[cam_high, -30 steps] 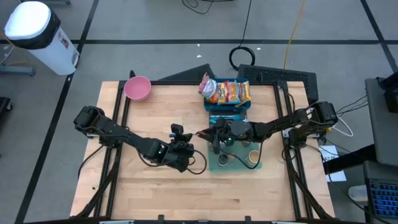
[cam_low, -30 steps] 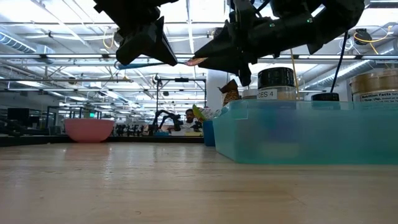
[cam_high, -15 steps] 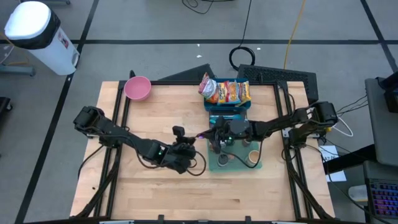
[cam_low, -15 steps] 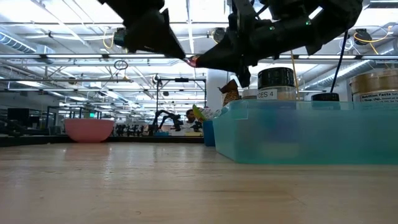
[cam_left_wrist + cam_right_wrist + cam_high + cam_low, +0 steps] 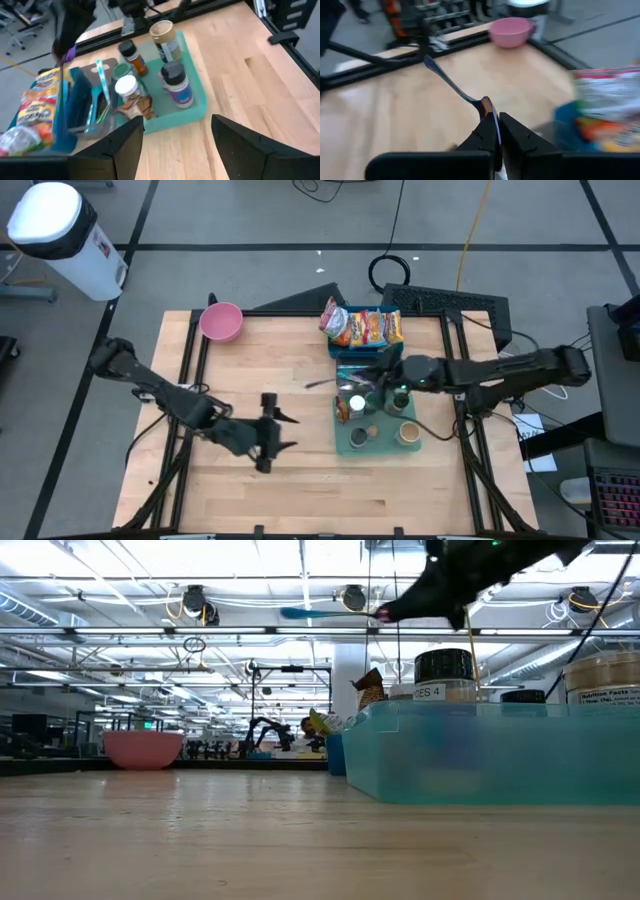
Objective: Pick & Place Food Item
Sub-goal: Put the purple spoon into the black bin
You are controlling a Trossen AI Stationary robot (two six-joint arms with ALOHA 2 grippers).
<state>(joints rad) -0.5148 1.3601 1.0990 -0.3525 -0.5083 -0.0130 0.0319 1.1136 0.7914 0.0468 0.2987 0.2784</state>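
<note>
While left gripper (image 5: 283, 430) gapes empty, right gripper (image 5: 496, 131) pinches spoon (image 5: 454, 86) above teal tray (image 5: 347, 446).

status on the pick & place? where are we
Done: a spoon is picked up, clamped in the shut right gripper above the teal tray. In hand: carrying it. The left gripper is open, empty, over bare table. Left: placing; the pink bowl looks empty.

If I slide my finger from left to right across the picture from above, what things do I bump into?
White bin → pink bowl → left gripper, open → spoon held by the right gripper → teal tray of jars.
</note>
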